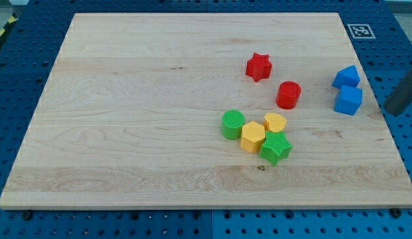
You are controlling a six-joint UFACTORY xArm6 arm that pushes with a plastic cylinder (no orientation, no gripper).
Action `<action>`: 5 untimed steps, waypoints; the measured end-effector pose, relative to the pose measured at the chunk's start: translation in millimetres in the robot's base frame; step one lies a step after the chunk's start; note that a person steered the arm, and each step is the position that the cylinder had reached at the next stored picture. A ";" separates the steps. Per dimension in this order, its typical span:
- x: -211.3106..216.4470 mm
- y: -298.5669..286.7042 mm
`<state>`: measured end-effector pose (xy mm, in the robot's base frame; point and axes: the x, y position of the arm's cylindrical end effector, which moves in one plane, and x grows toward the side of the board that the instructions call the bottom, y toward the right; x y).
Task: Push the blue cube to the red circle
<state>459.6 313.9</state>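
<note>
The blue cube (pixel 348 101) sits near the board's right edge. The red circle (pixel 288 94), a short red cylinder, stands to its left with a clear gap between them. My tip (pixel 391 110) is the lower end of a dark rod coming in from the view's right edge. It rests to the right of the blue cube, slightly lower, and does not touch it. The tip, the cube and the red circle lie roughly in one line across the view.
A second blue block (pixel 345 77) touches the cube's top side. A red star (pixel 258 66) lies up-left of the red circle. A green cylinder (pixel 232 124), yellow hexagon (pixel 252 137), yellow heart (pixel 275 122) and green block (pixel 275 147) cluster below it.
</note>
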 end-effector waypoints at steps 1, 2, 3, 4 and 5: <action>-0.5 -10.1; -0.5 -34.2; -1.2 -55.4; -6.5 -77.8; -13.3 -107.4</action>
<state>446.3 206.5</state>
